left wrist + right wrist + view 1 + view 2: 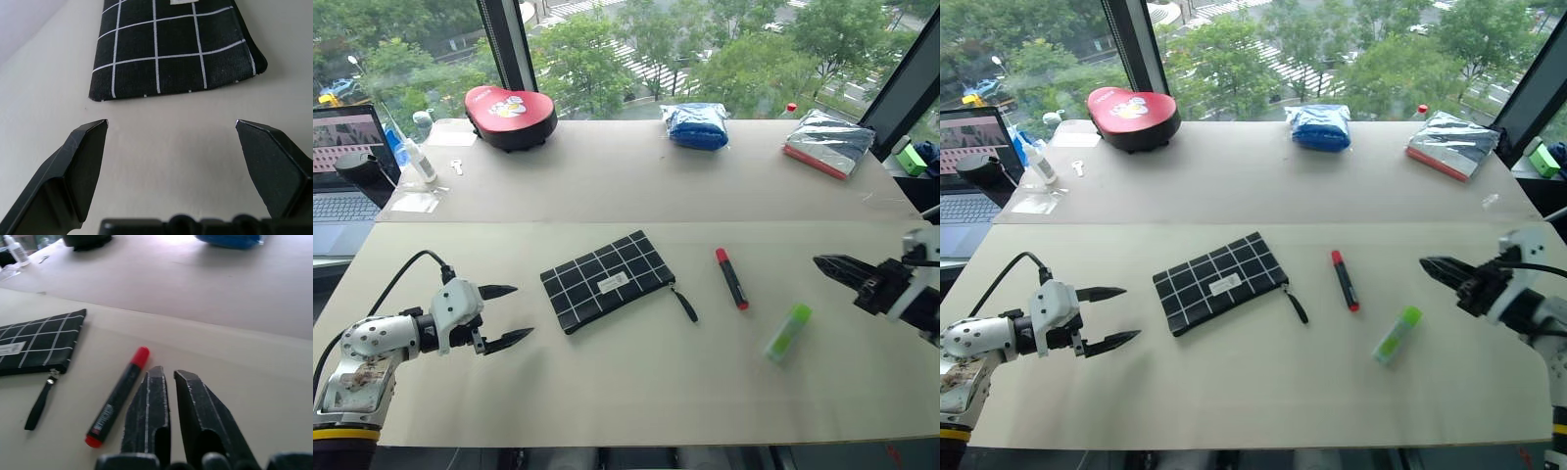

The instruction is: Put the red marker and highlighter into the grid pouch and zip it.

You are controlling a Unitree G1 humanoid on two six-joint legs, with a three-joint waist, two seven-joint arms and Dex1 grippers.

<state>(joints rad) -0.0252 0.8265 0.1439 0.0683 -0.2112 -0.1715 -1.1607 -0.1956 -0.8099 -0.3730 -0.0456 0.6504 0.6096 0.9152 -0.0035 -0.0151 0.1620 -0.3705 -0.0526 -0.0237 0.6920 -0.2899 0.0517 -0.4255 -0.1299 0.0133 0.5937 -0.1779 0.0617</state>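
The grid pouch (607, 281) lies flat in the middle of the near table, its zipper cord (685, 304) trailing to the right. The red marker (731, 278) rests on the table just right of the pouch. The light-green highlighter (788, 332) lies further right and nearer to me. My left gripper (504, 315) is open, low over the table a short way left of the pouch, pointing at it, with nothing between its fingers (80, 164). My right gripper (830, 265) is shut and empty, hovering right of the marker and highlighter, pointing left.
On the far table stand a red and black case (510, 116), a blue plastic-wrapped bundle (696, 125) and a wrapped packet with a red edge (827, 142). A laptop (344, 176), a small bottle (419, 160) and a green block (911, 159) sit at the sides.
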